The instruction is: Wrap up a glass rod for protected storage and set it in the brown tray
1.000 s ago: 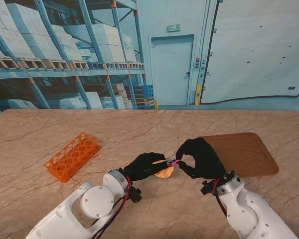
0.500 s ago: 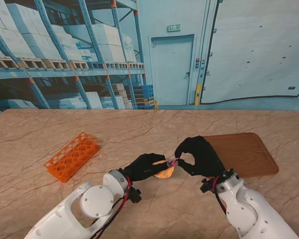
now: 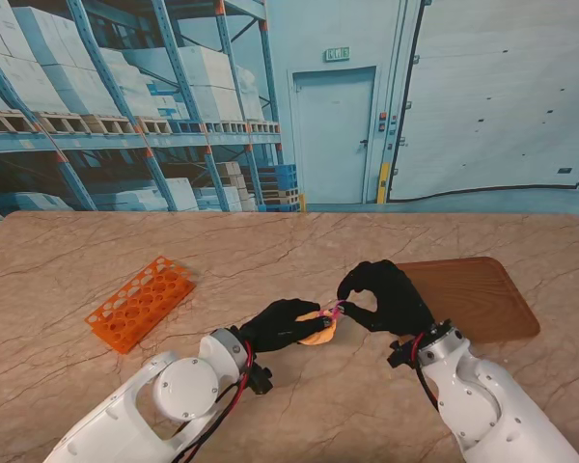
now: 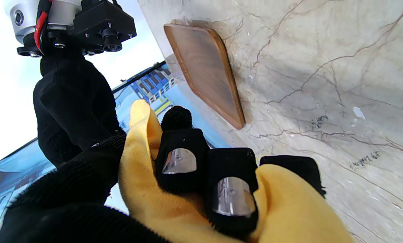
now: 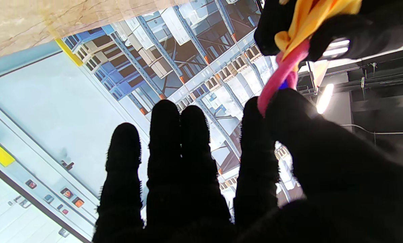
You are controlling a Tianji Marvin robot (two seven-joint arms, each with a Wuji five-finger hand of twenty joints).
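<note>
My left hand (image 3: 282,324) is shut on a bunched yellow cloth (image 3: 318,332), held well above the table at its middle. In the left wrist view the cloth (image 4: 144,189) bulges around my curled fingers (image 4: 177,158). No glass rod shows; the cloth may hide it. My right hand (image 3: 381,295) pinches a pink band (image 3: 336,311) between thumb and forefinger. That band (image 5: 275,81) stretches from the cloth (image 5: 306,17) to the pinch, and the other fingers (image 5: 174,162) stand straight. The brown tray (image 3: 473,294) lies just right of my right hand.
An orange tube rack (image 3: 140,301) lies on the left of the marble table (image 3: 270,251), well away from both hands. The tray (image 4: 208,67) is flat with a low rim, and the right hand (image 4: 73,101) hangs close beside the cloth.
My right hand has drifted a little farther from me, drawing the pink band with it. The left hand and cloth have stayed nearly still.
</note>
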